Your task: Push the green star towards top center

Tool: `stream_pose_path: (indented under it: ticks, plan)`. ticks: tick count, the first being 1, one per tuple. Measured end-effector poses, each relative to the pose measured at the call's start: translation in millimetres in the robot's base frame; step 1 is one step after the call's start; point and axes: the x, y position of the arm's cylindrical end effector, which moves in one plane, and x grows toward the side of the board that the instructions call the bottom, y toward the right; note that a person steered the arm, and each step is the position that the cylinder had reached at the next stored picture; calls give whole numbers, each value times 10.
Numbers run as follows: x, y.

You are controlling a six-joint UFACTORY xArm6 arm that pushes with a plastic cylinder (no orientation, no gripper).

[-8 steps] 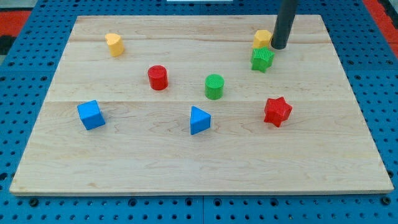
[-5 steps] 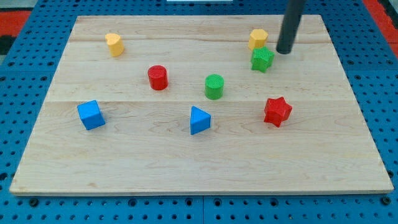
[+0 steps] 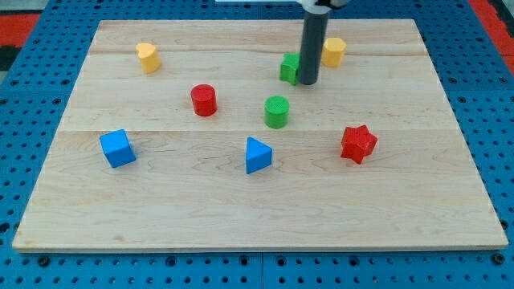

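Note:
The green star [image 3: 289,68] lies on the wooden board [image 3: 201,193] right of centre near the view's top, partly hidden by my rod. My tip [image 3: 309,83] touches the star's right side. A yellow block [image 3: 333,51] sits just to the right of the rod, a little higher up.
A green cylinder [image 3: 276,111] stands just below the star. A red cylinder [image 3: 204,100] is to its left, a yellow heart [image 3: 148,57] at top left. A blue cube [image 3: 117,148], a blue triangle [image 3: 257,155] and a red star [image 3: 358,144] lie lower down.
My tip swept left from the star's right side and pushed the green star left, away from the yellow block. The other blocks stayed put.

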Motion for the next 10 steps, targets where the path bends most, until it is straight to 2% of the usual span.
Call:
stream_pose_path:
  ticks: [1,2,7,9,10]
  plan:
    - [18,-20]
    - [213,-146]
    - [-215,-486]
    - [159,-494]
    - [120,-273]
